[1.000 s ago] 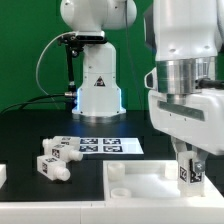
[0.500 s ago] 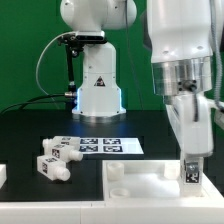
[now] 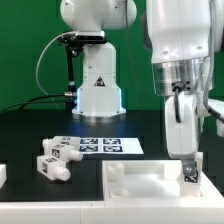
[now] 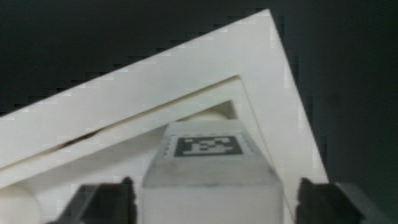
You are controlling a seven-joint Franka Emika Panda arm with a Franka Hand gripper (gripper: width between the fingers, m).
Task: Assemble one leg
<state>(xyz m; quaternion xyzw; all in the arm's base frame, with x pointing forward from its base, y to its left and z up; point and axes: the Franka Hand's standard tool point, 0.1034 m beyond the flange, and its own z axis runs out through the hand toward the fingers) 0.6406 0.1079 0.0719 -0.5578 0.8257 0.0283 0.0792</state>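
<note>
My gripper (image 3: pixel 189 168) is shut on a leg (image 3: pixel 189 176), a chunky white peg with a square tag, held upright at the corner of the flat white panel (image 3: pixel 135 180) on the exterior view's right. In the wrist view the leg (image 4: pixel 208 150) fills the gap between my two dark fingers (image 4: pixel 103 203), and the panel's corner (image 4: pixel 249 70) lies just beyond it. Whether the leg's lower end touches the panel I cannot tell. My gripper (image 4: pixel 210 203) shows only its fingertips there.
Two or three loose legs (image 3: pixel 55 158) lie on the black table at the exterior view's left. The marker board (image 3: pixel 105 145) lies behind the panel. The arm's white base (image 3: pixel 97 95) stands at the back. Another white part (image 3: pixel 3 173) sits at the left edge.
My wrist has turned about its vertical axis while staying over the panel's right corner, and the leg has stayed at the same height. The loose legs have not moved.
</note>
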